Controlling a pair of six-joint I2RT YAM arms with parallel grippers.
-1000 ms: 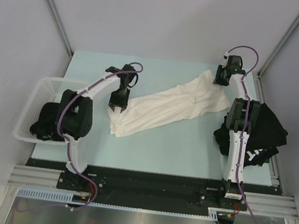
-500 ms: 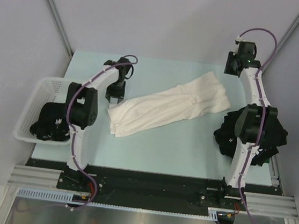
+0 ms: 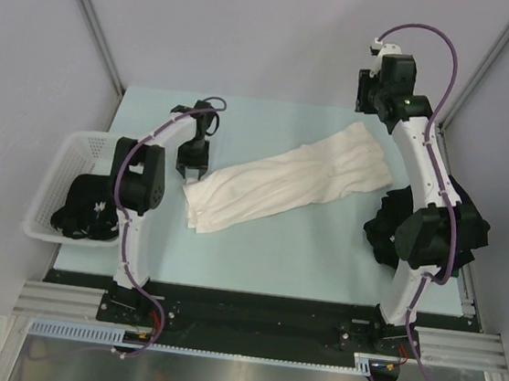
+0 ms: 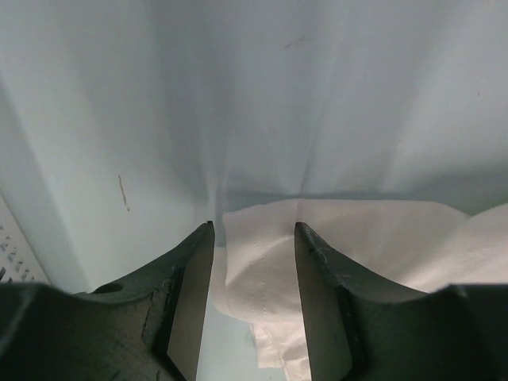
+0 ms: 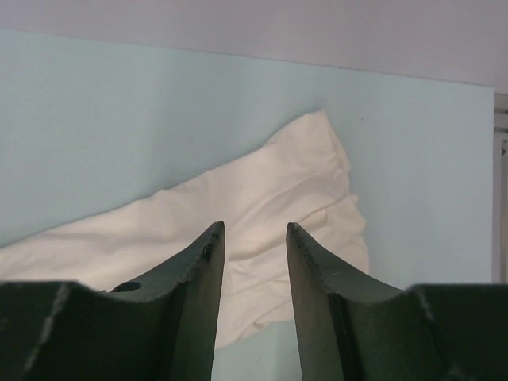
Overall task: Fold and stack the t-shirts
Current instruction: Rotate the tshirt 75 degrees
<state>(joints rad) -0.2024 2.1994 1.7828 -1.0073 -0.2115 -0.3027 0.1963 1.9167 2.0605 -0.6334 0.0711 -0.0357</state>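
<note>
A cream-white t-shirt [image 3: 283, 180] lies stretched in a long diagonal strip across the pale table. My left gripper [image 3: 190, 170] hovers low over its near-left end, open. In the left wrist view the shirt's corner [image 4: 262, 254] lies on the table below the gap of the left gripper [image 4: 254, 228], untouched. My right gripper [image 3: 368, 100] is raised above the far-right end, open and empty. The right wrist view looks past the right gripper [image 5: 255, 228] down at the shirt [image 5: 262, 198]. Black t-shirts sit in the basket [image 3: 82, 208] and in a heap [image 3: 458, 223] at the right.
A white mesh basket [image 3: 75, 147] stands at the table's left edge. The black heap lies against the right arm's lower links, close to the table's right rail [image 3: 469, 288]. Grey walls close in the far and side edges.
Both grippers have let go of the shirt's ends and opened wider. The right arm rose and swung back from the far end; the left drew slightly left off the near end.
</note>
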